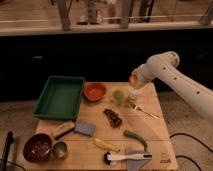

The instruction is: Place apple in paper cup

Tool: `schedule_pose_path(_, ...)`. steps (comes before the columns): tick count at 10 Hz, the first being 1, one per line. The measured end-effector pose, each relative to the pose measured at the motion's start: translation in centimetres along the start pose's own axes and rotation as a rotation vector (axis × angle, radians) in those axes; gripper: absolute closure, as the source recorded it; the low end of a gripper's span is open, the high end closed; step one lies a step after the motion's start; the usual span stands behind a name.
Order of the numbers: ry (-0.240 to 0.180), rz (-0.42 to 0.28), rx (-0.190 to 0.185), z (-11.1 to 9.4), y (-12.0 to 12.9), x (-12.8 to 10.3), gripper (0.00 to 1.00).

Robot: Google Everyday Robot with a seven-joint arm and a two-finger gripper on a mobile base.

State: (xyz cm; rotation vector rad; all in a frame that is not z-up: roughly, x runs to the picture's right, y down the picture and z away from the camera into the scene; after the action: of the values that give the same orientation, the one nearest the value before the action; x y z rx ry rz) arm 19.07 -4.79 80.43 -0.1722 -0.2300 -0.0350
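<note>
The apple (132,79), small and orange-red, is at my gripper (133,81) at the end of the white arm that reaches in from the right. The gripper is opening to let go of the apple and hangs just above the white paper cup (134,94). The cup stands upright near the back right of the wooden table, right of the green cup (118,96). The cup's opening is partly hidden by the gripper.
On the wooden table (155,131) are an orange bowl (94,91), a green tray (60,96), dark grapes (113,117), a fork (145,111), a green pepper (135,138), a banana (106,145), a white-handled tool (127,156), a blue sponge (85,129), a brown bowl (37,147) and a metal cup (60,149).
</note>
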Motion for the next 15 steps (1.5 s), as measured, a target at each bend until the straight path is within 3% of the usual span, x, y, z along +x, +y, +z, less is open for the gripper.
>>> schedule_pose_path(8,0.024,0.019,0.028,-1.6,-0.4,2.3,0.20)
schedule_pose_path(15,0.013,0.018,0.017,-1.3,-0.1,2.4,0.20)
